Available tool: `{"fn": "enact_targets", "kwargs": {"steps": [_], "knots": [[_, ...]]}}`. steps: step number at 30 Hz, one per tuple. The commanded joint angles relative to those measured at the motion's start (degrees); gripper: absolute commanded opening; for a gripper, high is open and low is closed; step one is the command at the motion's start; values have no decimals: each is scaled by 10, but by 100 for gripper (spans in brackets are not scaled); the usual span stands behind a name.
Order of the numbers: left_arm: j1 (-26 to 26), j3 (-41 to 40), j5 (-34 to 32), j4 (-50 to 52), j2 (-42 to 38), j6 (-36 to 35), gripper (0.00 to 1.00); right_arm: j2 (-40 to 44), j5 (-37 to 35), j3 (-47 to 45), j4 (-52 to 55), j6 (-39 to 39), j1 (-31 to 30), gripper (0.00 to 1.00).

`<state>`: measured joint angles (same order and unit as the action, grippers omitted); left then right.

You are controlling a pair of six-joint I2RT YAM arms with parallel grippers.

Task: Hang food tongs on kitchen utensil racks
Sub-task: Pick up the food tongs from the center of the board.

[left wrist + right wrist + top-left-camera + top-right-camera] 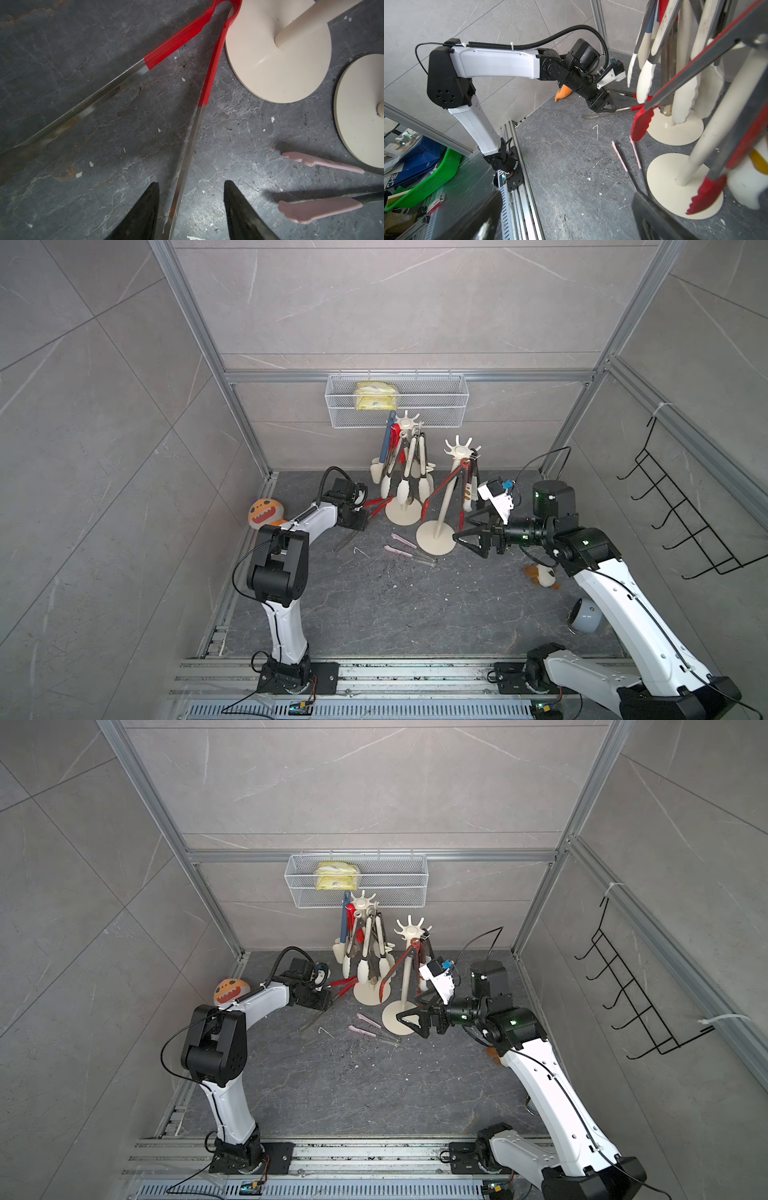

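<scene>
Left pincer (191, 182) straddles tongs (176, 40) arm; hinge toward rack base (270, 74).

Quick headcount, for what it's worth: two robot arms, a left arm (320, 517) and a right arm (623, 601). Two cream utensil racks, the back rack (402, 514) and the front rack (436, 538). On the floor (374, 605) there are two pairs of tongs, the red-handled tongs (176, 43) and the pink-tipped tongs (401, 551). Hanging on the front rack I can make out two pairs, red-tipped tongs (641, 122) and white-tipped tongs (468, 493). The back rack's bunch is too crowded to count, sorry. One white mesh basket (436, 414) with what looks like two yellow packets (376, 396) stacked. One black wire hook rack (681, 510). Two soft toys, an orange toy (266, 512) and a brown-and-white toy (540, 574). One small grey cup-ish thing (586, 616).
</scene>
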<state>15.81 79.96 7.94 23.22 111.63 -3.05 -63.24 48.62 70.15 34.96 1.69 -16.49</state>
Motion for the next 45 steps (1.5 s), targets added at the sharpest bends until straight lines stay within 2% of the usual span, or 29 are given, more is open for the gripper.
{"fn": "enact_targets", "kwargs": {"steps": [1, 20, 27, 30, 39, 45], "knots": [[-2, 41, 2, 33, 23, -22, 53, 11, -4, 15, 10, 10, -2, 100], [-1, 141, -26, 111, 121, -22, 43, 21, -15, 14, 19, 11, -3, 100], [-2, 162, -31, 136, 139, -24, 37, 25, -15, 10, 18, 8, -2, 100], [-1, 170, -26, 145, 146, -28, 30, 26, -15, 9, 17, 5, -3, 100], [-1, 152, -6, 146, 135, -35, 16, 33, -21, 7, 17, 4, -2, 100], [-1, 104, 17, 121, 99, -36, 10, 34, -24, 8, 18, 6, -2, 100]]}}
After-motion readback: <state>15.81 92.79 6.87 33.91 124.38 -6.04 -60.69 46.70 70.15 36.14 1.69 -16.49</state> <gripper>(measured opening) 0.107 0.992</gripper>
